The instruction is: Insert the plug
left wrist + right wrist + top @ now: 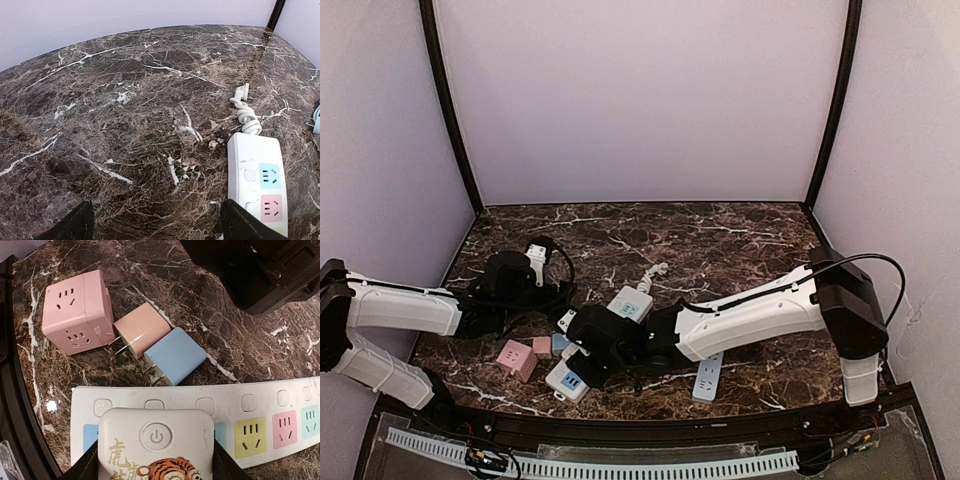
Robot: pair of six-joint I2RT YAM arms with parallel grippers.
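My right gripper (156, 466) is shut on a white plug block with a tiger picture and a power button (156, 440). It holds the block right over the blue-socket end of a long white power strip (260, 410), hiding what lies beneath. In the top view this gripper (582, 358) is over the strip's near end (567, 381). My left gripper (157, 231) is open and empty above bare marble; in the top view it (548, 297) is left of the same white strip's far end.
A pink cube socket (75, 312), a pink adapter (141, 330) and a blue adapter (176, 355) lie just beyond the strip. The same strip (257, 185) has a knotted cord (245, 112). A pale blue strip (708, 376) lies at the front right. The left arm (260, 270) is close by.
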